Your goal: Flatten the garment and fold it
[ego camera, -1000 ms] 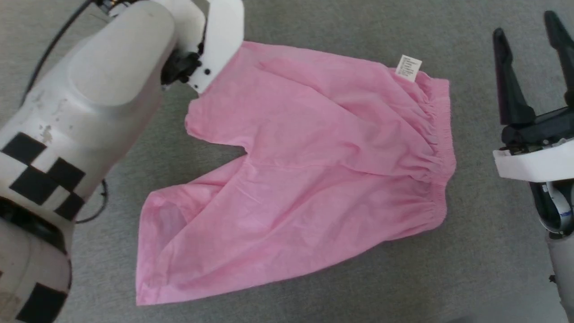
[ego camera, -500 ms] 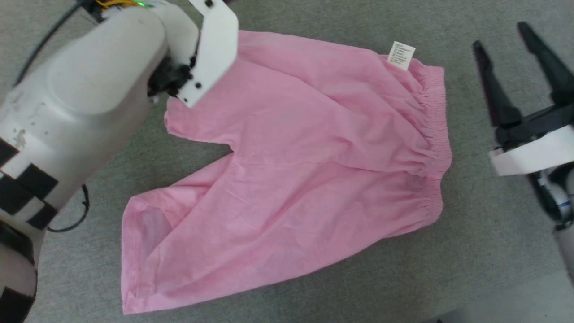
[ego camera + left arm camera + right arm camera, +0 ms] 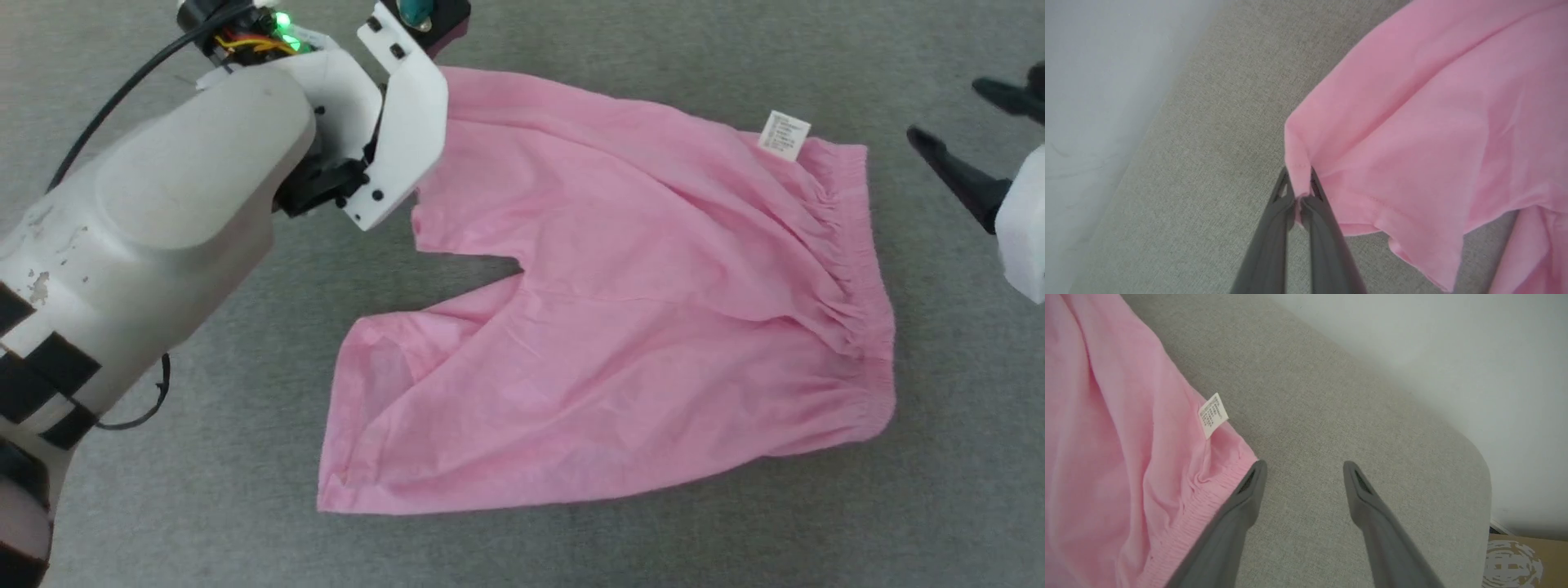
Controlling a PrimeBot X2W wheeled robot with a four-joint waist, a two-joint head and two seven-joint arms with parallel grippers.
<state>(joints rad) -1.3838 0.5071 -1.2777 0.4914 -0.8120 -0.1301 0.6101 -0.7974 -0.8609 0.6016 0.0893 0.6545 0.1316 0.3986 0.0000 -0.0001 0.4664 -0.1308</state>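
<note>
The pink shorts (image 3: pixel 637 310) lie spread on the grey surface, with the gathered waistband (image 3: pixel 857 269) at the right and both legs pointing left. A white label (image 3: pixel 784 135) sticks out at the waistband's far corner. In the left wrist view my left gripper (image 3: pixel 1299 192) is shut on the hem corner of the far leg (image 3: pixel 1433 122), which is lifted and puckered there. In the head view the pale left forearm (image 3: pixel 163 196) hides that gripper's fingers. My right gripper (image 3: pixel 947 108) is open beside the waistband's far end. Its left finger (image 3: pixel 1249 490) is next to the elastic edge (image 3: pixel 1200 506), just below the label (image 3: pixel 1213 415).
The grey fabric surface (image 3: pixel 571 41) ends in a rounded edge (image 3: pixel 1478 465), with pale floor beyond it in both wrist views. A cardboard box (image 3: pixel 1523 559) sits past that edge. A black cable (image 3: pixel 106 82) runs along my left arm.
The head camera has swung, shifting the whole picture to the right. My right gripper has tilted left and come closer to the waistband's far end. The left gripper has just closed on the far leg.
</note>
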